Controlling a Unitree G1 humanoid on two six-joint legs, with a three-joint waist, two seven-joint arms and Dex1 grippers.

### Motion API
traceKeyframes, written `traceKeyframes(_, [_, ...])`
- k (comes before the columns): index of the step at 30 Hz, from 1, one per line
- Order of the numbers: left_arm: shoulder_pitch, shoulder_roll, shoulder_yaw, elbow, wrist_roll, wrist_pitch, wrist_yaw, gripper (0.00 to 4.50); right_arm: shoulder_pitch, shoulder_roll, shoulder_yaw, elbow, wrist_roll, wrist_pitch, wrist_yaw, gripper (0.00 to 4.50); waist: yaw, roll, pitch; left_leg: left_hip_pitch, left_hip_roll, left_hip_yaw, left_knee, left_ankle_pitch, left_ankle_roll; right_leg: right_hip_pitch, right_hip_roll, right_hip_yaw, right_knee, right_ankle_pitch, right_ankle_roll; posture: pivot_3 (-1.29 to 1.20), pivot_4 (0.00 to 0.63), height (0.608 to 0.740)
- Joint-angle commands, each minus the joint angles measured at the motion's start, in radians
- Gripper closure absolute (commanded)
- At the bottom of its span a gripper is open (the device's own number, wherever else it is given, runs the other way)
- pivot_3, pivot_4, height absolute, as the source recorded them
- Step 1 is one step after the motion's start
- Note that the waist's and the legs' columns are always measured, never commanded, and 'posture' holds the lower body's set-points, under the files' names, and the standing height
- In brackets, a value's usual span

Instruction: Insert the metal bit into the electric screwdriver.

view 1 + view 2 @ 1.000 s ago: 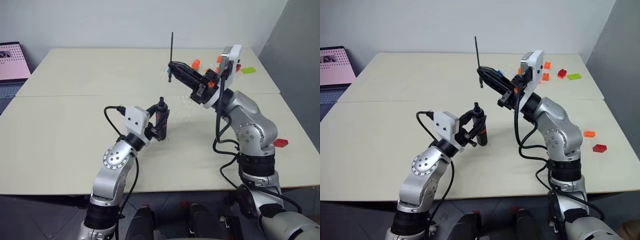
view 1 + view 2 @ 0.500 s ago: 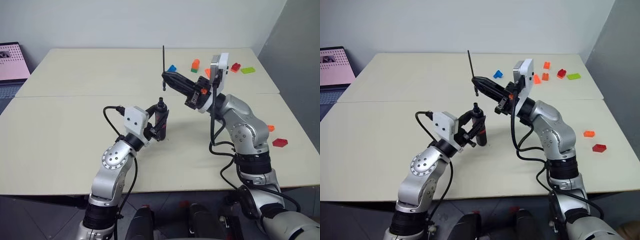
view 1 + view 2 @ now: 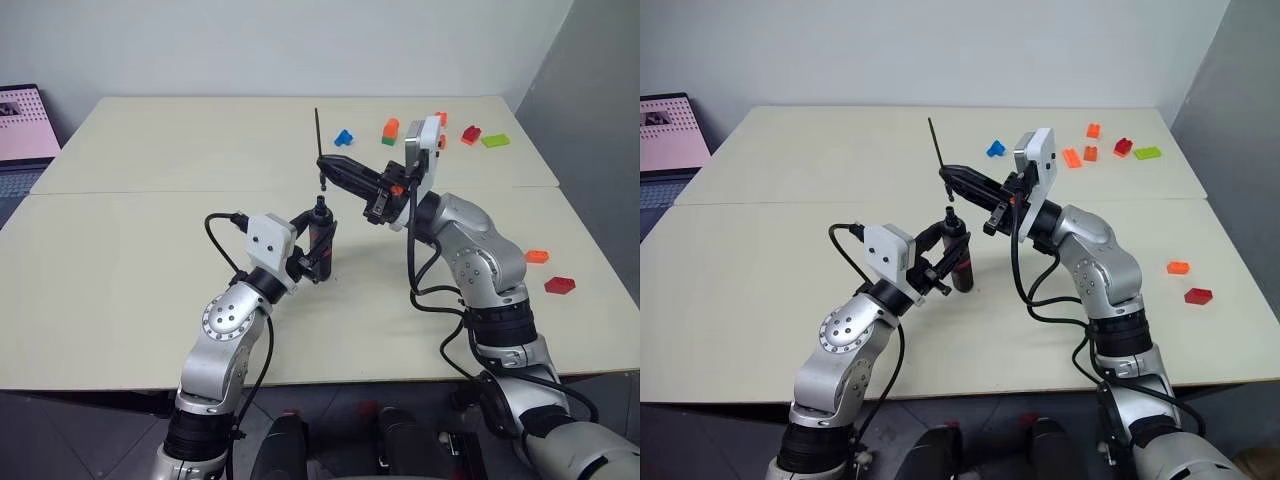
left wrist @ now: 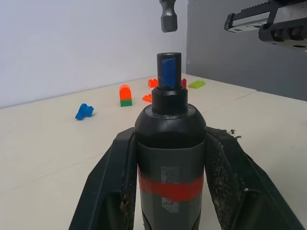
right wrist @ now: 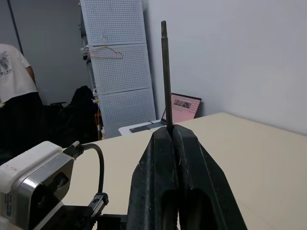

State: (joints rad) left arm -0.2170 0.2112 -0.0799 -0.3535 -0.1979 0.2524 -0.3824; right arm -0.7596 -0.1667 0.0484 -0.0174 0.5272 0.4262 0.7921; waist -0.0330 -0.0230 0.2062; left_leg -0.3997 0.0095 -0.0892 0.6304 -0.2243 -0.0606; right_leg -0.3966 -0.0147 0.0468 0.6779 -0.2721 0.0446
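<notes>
Since 1 second ago I see my right arm has carried its load leftward and lower, bringing it over the left one's; the left has kept its place.

Item 1: pink-screened laptop (image 3: 22, 125) at the far left, off the table edge.

Item 2: pale beige table (image 3: 120, 270), 2 boards butted together.

Item 3: left gripper (image 3: 316, 250), clenched on the slim black pen-shaped electric screwdriver with a red middle band (image 4: 170, 143). The tool stands roughly upright above the table centre, nose up, a finger (image 4: 112, 182) pressed against each side.

Item 4: thin straight dark grey metal bit (image 3: 318, 135), pinched upright in the right gripper (image 3: 330, 165), most of its rod rising above the closed fingertips. Its lower end (image 4: 168, 17) hangs just above the screwdriver's nose, apart from it, not yet inserted.

Item 5: small coloured toy bricks at the far right of the table: blue (image 3: 343, 137), orange-on-green (image 3: 390, 130), red (image 3: 470, 134), lime (image 3: 495, 140); nearer, 1 orange (image 3: 537, 256) and 1 red (image 3: 560, 285).
</notes>
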Motion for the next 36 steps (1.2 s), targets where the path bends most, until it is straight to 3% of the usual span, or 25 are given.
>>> traceKeyframes(1, [0.001,0.005,0.011,-0.044,0.001,-0.018,0.007,2.88,-0.012,0.003,0.009,-0.023,0.001,-0.019,0.012,4.5,0.0,0.0,0.0,0.0,0.0,0.0,0.0,0.0,0.0,0.0,0.0,0.0,0.0,0.0,0.0,0.0,0.15,0.74])
traceKeyframes(36, [0.011,0.009,0.01,-0.052,0.002,-0.018,0.006,2.88,0.021,0.014,0.004,-0.01,0.016,-0.017,0.007,4.5,0.0,0.0,0.0,0.0,0.0,0.0,0.0,0.0,0.0,0.0,0.0,0.0,-0.001,-0.001,0.001,0.0,0.15,0.74])
